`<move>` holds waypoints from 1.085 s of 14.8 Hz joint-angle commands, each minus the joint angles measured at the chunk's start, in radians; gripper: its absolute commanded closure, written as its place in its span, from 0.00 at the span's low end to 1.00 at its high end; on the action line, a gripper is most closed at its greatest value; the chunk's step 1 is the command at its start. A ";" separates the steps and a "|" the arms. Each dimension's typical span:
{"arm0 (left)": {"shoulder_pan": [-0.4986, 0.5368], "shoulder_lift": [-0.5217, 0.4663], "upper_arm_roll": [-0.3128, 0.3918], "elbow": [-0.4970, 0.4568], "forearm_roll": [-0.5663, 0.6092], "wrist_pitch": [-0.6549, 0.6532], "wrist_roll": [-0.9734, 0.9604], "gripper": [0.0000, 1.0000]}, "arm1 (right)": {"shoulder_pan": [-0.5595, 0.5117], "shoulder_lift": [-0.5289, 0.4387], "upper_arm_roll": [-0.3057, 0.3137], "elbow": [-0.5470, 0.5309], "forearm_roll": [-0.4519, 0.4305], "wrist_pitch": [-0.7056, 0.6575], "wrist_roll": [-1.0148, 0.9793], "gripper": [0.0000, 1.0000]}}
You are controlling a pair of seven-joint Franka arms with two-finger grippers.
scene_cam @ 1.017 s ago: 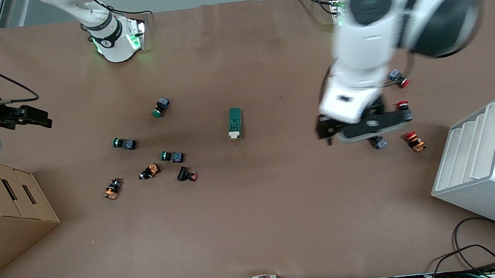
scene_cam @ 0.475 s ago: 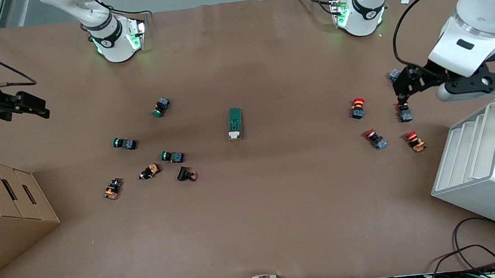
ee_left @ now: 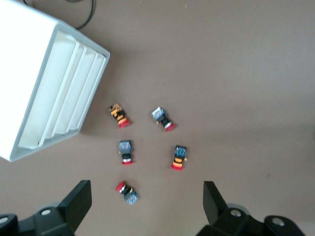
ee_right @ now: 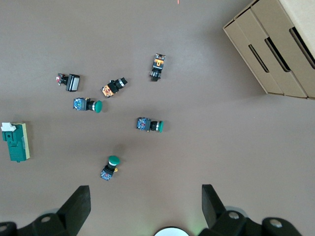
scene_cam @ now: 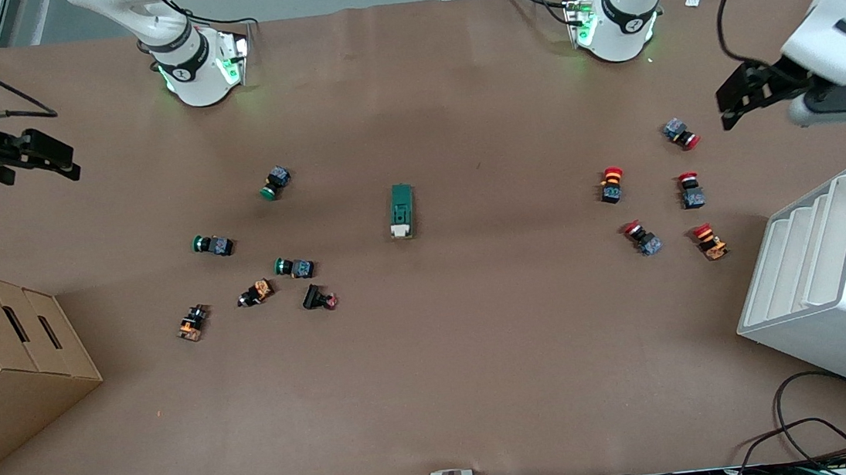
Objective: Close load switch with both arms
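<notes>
Front view puts your load switch (scene_cam: pixel 402 211) mid-frame, untouched; left gripper (scene_cam: pixel 737 95) at the right edge and right gripper (scene_cam: pixel 47 159) at the left edge hang released. Everything remains.

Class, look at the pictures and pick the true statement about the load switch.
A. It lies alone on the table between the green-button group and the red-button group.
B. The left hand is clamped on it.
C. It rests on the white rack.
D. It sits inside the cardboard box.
A: the load switch lies untouched mid-table, while the left hand and the right hand hang open over the table's two ends.
</notes>
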 commanded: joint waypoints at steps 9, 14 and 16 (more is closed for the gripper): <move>0.009 -0.138 0.038 -0.146 -0.069 -0.010 0.020 0.00 | -0.013 0.029 0.004 0.123 -0.014 -0.064 0.001 0.00; 0.010 -0.087 0.042 -0.086 -0.062 -0.010 0.003 0.00 | -0.008 0.050 0.004 0.151 -0.008 -0.073 0.006 0.00; 0.010 -0.072 0.042 -0.070 -0.062 -0.010 0.002 0.00 | -0.011 0.048 0.002 0.153 -0.001 -0.082 0.003 0.00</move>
